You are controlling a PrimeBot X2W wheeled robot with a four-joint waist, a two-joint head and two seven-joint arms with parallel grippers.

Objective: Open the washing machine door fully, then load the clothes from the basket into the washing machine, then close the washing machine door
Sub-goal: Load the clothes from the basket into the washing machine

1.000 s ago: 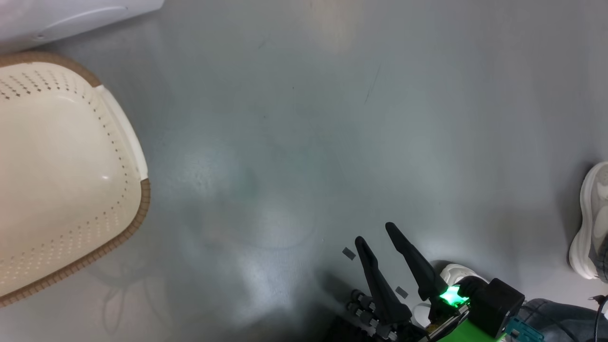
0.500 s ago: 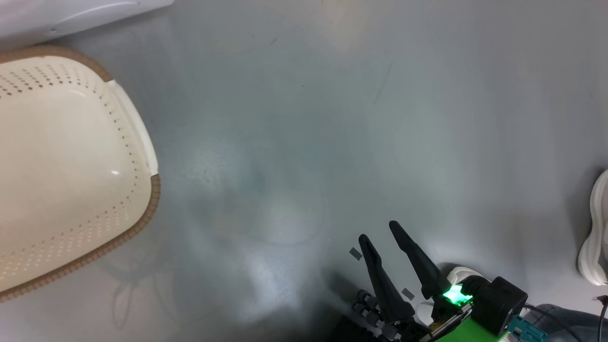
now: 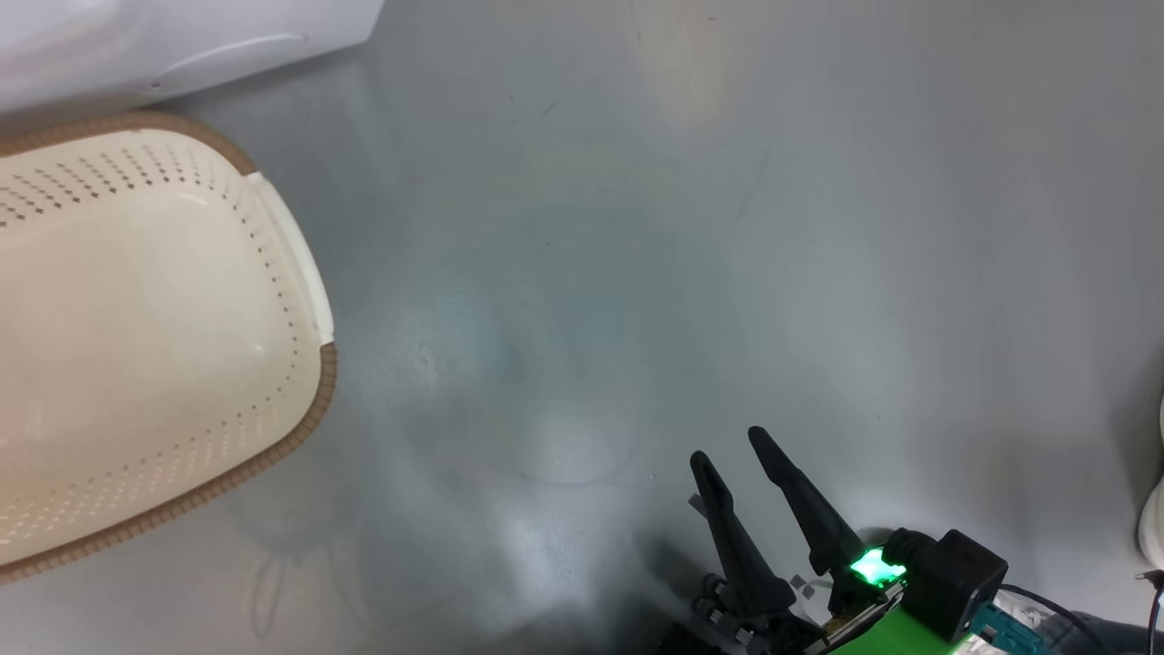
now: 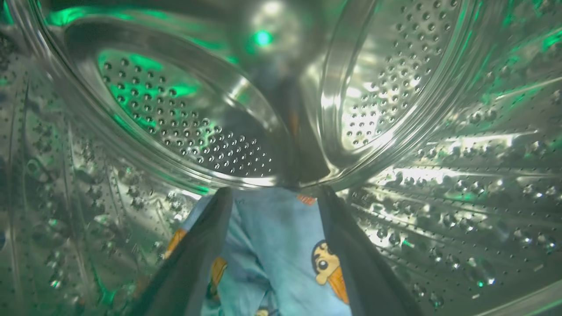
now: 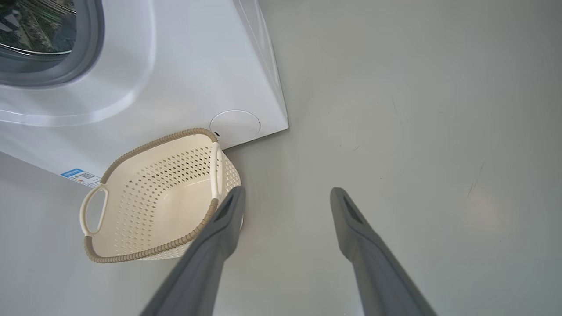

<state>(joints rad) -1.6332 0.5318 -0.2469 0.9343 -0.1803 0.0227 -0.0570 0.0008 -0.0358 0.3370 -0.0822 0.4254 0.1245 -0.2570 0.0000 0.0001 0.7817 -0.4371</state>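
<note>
My left gripper point(image 4: 274, 191) is deep inside the steel perforated drum point(image 4: 184, 127) of the washing machine point(image 5: 197, 74), its jaws spread wide. The clothes point(image 4: 281, 245), light blue with orange-brown cartoon figures, lie on the drum wall between and below the fingers. The cream basket point(image 3: 318, 391) stands on the floor at the head view's left, nothing inside it; the right wrist view shows this basket point(image 5: 153, 206) against the machine's front. My right gripper point(image 3: 727, 446) hangs open over bare floor, and its own camera shows the gripper point(image 5: 286, 191) holding nothing. The washing machine door is out of view.
The machine's white lower corner point(image 3: 182, 36) reaches into the head view's top left. A grey seal point(image 5: 88, 57) rings the opening, and a blue label point(image 5: 81, 175) sits low on the front. A person's white shoe point(image 3: 1153, 509) shows at the right edge. Grey floor spreads right of the basket.
The head camera has shifted, so basket and machine corner sit further right in the picture and the shoe has slid toward the edge. My right gripper stays open in the same place.
</note>
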